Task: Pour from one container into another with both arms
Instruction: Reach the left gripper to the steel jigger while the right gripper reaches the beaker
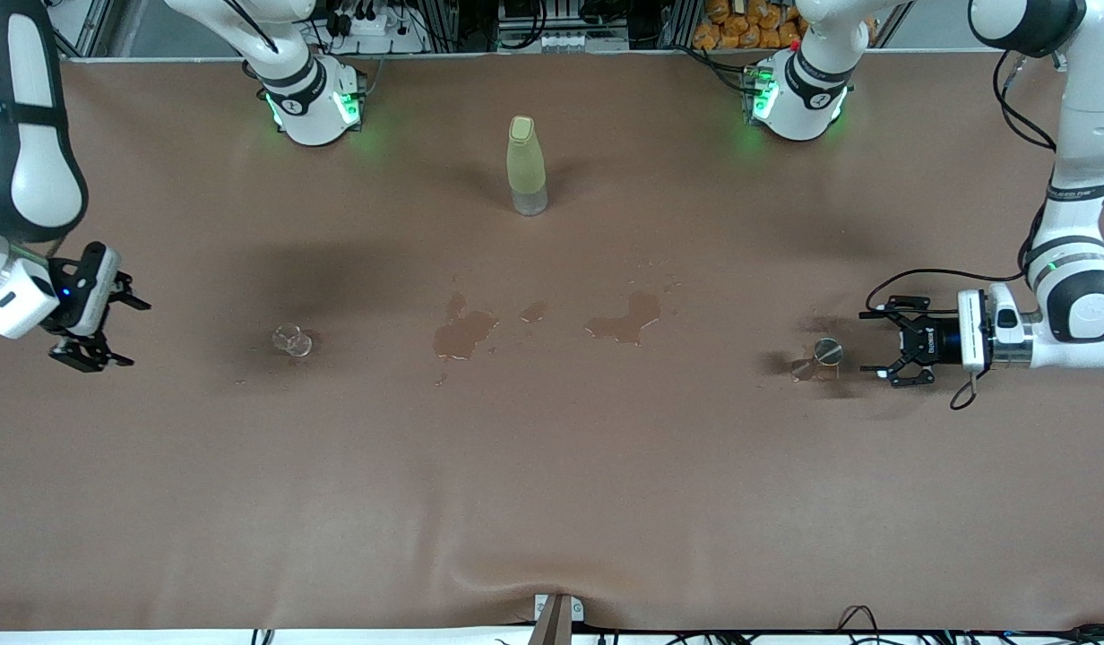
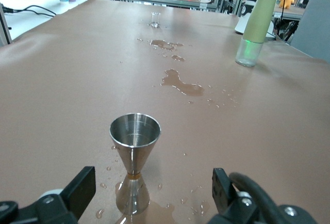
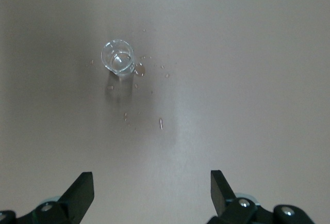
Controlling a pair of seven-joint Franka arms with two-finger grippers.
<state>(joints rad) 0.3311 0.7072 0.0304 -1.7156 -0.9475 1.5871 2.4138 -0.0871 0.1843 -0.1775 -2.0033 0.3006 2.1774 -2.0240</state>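
Note:
The tiny clear glass cup [image 1: 291, 339] [image 3: 118, 58] stands upright on the brown table toward the right arm's end. My right gripper [image 1: 122, 331] [image 3: 152, 193] hangs open in the air beside it, apart from it, nothing between its fingers. The shiny metal jigger [image 1: 819, 357] [image 2: 134, 159] stands upright in a small wet patch toward the left arm's end. My left gripper [image 1: 879, 340] [image 2: 152, 195] is low and level with the jigger, open, fingertips just short of it and not touching.
A tall yellow-green bottle [image 1: 525, 167] [image 2: 254, 27] stands at mid-table, farther from the front camera. Brown spill puddles [image 1: 463, 332] [image 1: 625, 319] lie between cup and jigger. Droplets dot the cloth around both.

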